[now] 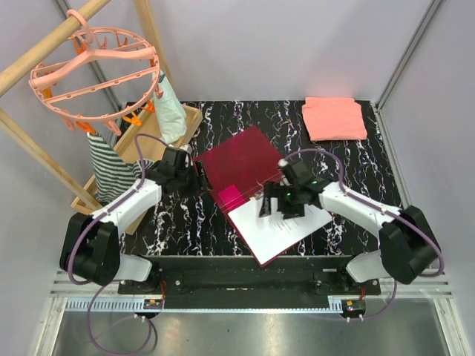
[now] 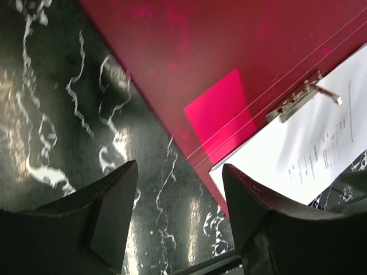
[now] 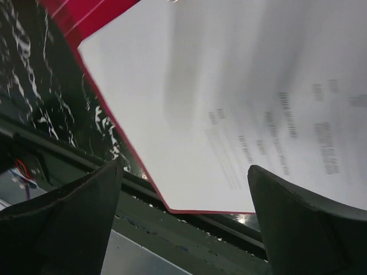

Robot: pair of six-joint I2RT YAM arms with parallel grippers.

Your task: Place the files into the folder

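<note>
The crimson folder (image 1: 241,159) lies open on the marbled table, its cover spread to the far side. The white printed files (image 1: 278,226) lie on its near half, under the metal clip (image 2: 301,97). A bright pink pocket (image 2: 221,114) shows inside the folder (image 2: 229,51). The files also show in the left wrist view (image 2: 309,154) and the right wrist view (image 3: 241,97), where the folder's red edge (image 3: 123,140) frames them. My left gripper (image 1: 191,176) is open and empty at the folder's left edge. My right gripper (image 1: 276,208) is open and empty, hovering over the files.
A salmon-pink folded cloth (image 1: 334,117) lies at the back right. A wooden tray (image 1: 145,144) with striped fabric (image 1: 111,167) stands at the left, under a pink hanger ring (image 1: 96,70) on a wooden rack. The table's near edge (image 3: 189,235) is just below the files.
</note>
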